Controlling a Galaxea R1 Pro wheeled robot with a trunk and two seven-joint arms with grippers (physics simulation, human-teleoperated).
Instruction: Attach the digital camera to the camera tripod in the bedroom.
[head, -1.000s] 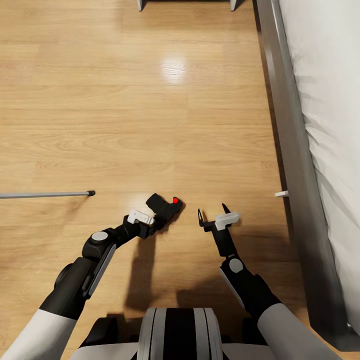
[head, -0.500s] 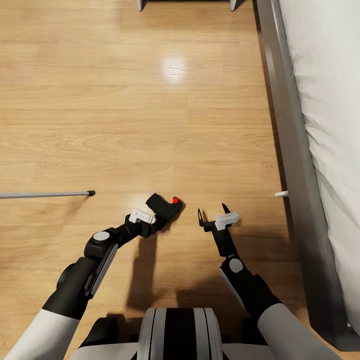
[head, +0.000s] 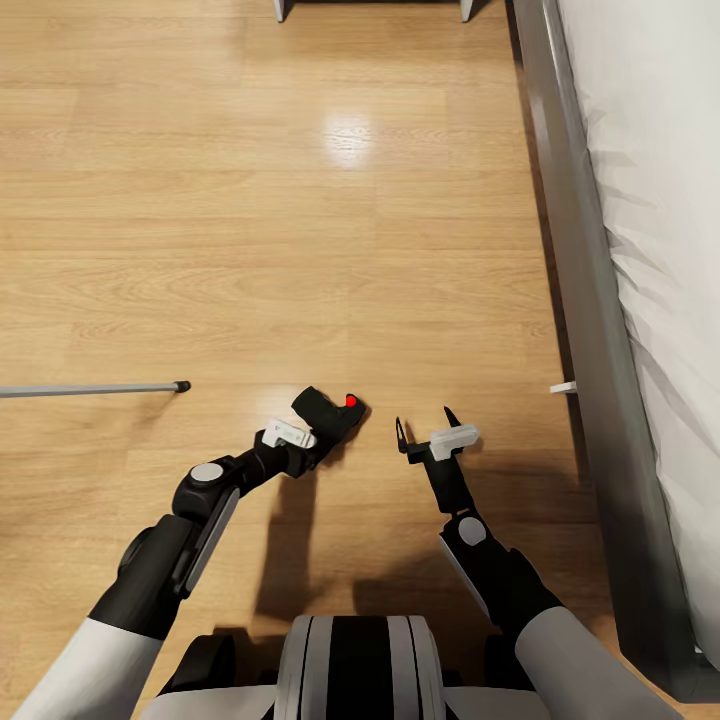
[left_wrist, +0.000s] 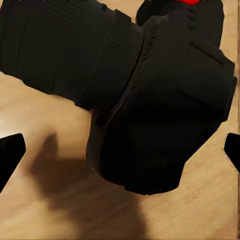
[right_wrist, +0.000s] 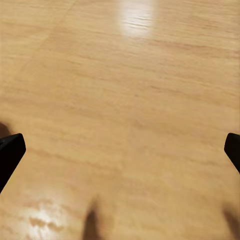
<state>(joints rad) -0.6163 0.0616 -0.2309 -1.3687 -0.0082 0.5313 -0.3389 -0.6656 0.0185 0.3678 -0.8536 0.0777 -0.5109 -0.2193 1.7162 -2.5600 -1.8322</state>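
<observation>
Head view: one camera (head: 328, 414), two end effectors, one tripod leg (head: 95, 389) — its black foot points toward the floor's middle. The camera lies on the wood floor (head: 300, 200), just ahead of the left end effector (head: 306, 440), whose fingers are spread wide either side of the camera body in the left wrist view (left_wrist: 155, 110); contact cannot be told. The right end effector (head: 425, 425) hangs open beside it, holding nothing. A grey bed frame (head: 585, 300) with white bedding runs along the right — bedroom floor, glossy.
</observation>
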